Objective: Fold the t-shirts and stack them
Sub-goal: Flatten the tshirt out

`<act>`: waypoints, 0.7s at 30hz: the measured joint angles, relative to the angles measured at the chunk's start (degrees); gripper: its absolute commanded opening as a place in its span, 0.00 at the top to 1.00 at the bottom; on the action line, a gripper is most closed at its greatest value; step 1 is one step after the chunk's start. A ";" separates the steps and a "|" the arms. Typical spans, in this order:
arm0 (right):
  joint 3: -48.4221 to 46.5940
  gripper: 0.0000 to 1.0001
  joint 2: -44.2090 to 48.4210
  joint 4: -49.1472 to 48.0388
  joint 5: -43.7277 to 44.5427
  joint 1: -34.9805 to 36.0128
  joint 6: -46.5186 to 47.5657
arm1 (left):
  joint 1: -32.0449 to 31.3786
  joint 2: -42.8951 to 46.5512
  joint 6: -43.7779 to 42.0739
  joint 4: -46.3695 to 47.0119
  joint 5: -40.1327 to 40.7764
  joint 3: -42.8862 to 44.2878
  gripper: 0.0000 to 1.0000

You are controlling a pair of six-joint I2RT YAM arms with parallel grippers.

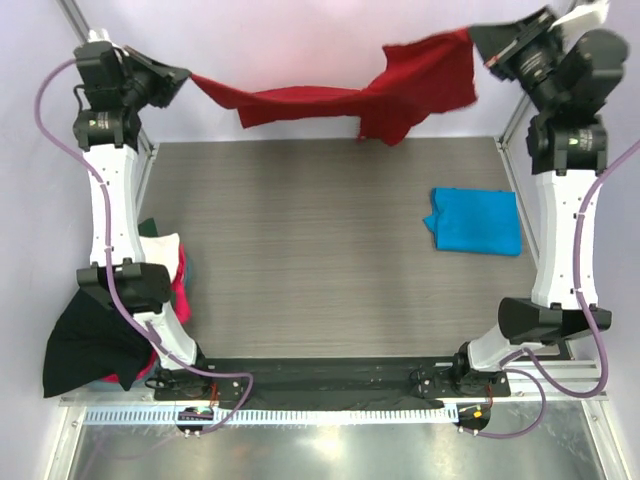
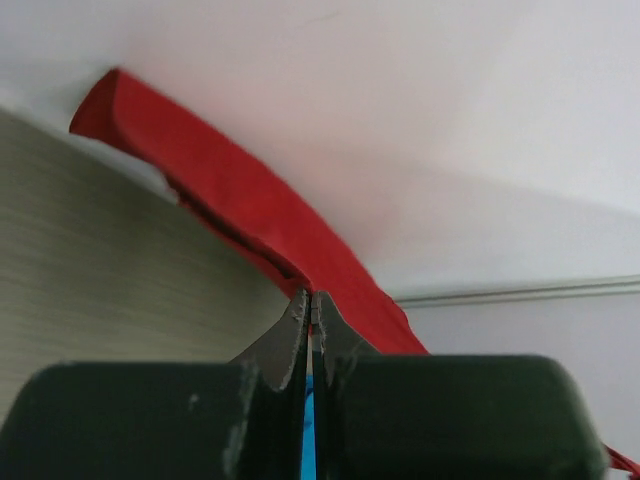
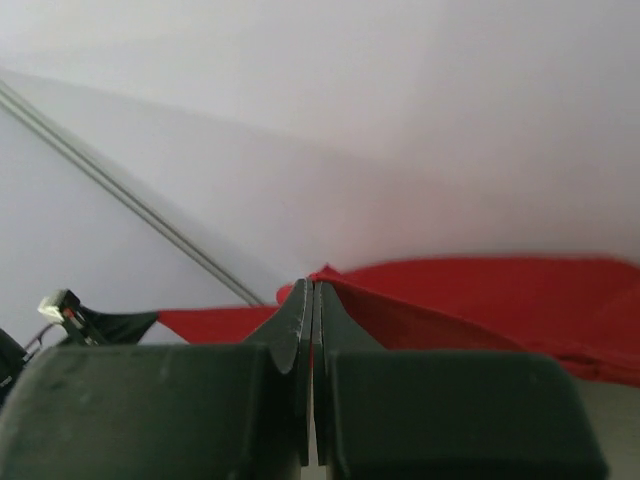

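A deep red t-shirt [image 1: 340,100] hangs stretched in the air across the far edge of the table, sagging in the middle. My left gripper [image 1: 185,75] is shut on its left end, and in the left wrist view the red cloth [image 2: 250,215] runs away from the pinched jaws [image 2: 312,300]. My right gripper [image 1: 478,38] is shut on the right end, where the red cloth [image 3: 480,300] spreads out from the closed tips [image 3: 313,290]. A bright blue t-shirt [image 1: 476,221] lies folded on the table at the right.
A heap of shirts, black [image 1: 85,345], white [image 1: 160,250] and magenta [image 1: 182,290], hangs over the table's left edge beside the left arm. The grey wood-grain table [image 1: 300,250] has metal frame posts at its back corners. White walls stand close behind.
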State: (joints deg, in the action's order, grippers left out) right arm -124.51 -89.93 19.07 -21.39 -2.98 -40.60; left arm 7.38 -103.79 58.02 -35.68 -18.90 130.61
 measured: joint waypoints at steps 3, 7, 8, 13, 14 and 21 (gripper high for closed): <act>14.14 0.99 3.15 -2.32 -0.39 -0.02 0.39 | -0.02 1.11 -1.51 1.66 -0.35 -8.79 1.00; 34.69 0.99 7.61 -5.97 -0.76 -0.02 0.02 | -0.02 6.88 -2.14 3.96 0.72 -29.66 1.00; 40.22 0.99 9.18 -5.68 -0.87 -0.04 -0.15 | -0.02 8.15 -2.05 3.93 1.07 -33.68 1.00; 59.14 0.99 19.61 -6.40 -0.92 -0.02 -0.74 | 0.00 18.05 -0.76 7.26 2.58 -56.35 1.00; 61.75 0.99 22.53 -6.58 -0.90 -0.02 -0.79 | 0.00 20.44 -0.24 7.85 2.64 -60.37 1.00; 72.52 0.99 40.52 -3.30 -0.85 -0.02 0.15 | -0.07 33.62 -0.42 9.99 4.31 -77.88 1.00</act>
State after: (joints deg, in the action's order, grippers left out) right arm -51.99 -49.41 15.77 -22.24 -3.01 -40.45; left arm 7.31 -70.17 57.60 -25.69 -14.59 52.73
